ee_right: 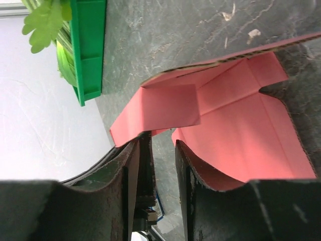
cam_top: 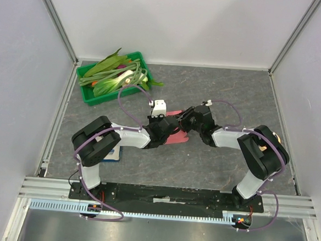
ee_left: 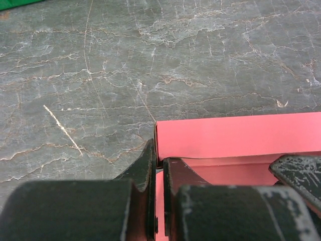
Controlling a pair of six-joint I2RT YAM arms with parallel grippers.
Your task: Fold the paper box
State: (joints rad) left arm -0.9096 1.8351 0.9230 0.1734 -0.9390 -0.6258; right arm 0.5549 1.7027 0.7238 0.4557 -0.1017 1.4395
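The pink-red paper box (cam_top: 177, 137) lies partly folded at the middle of the table, between both arms. My left gripper (cam_top: 165, 129) comes in from the left. In the left wrist view it (ee_left: 159, 160) is shut on the far left corner of the paper box (ee_left: 235, 133), with a thin upright wall pinched between its fingers. My right gripper (cam_top: 187, 121) reaches in from the right. In the right wrist view it (ee_right: 159, 143) is open, with bare table showing in the gap. A folded flap of the paper box (ee_right: 241, 125) rests against its fingertips.
A green tray (cam_top: 91, 93) of leafy vegetables stands at the back left, and its wall (ee_right: 89, 45) shows in the right wrist view. A white-and-blue booklet (cam_top: 113, 154) lies under the left arm. White walls enclose the table on three sides.
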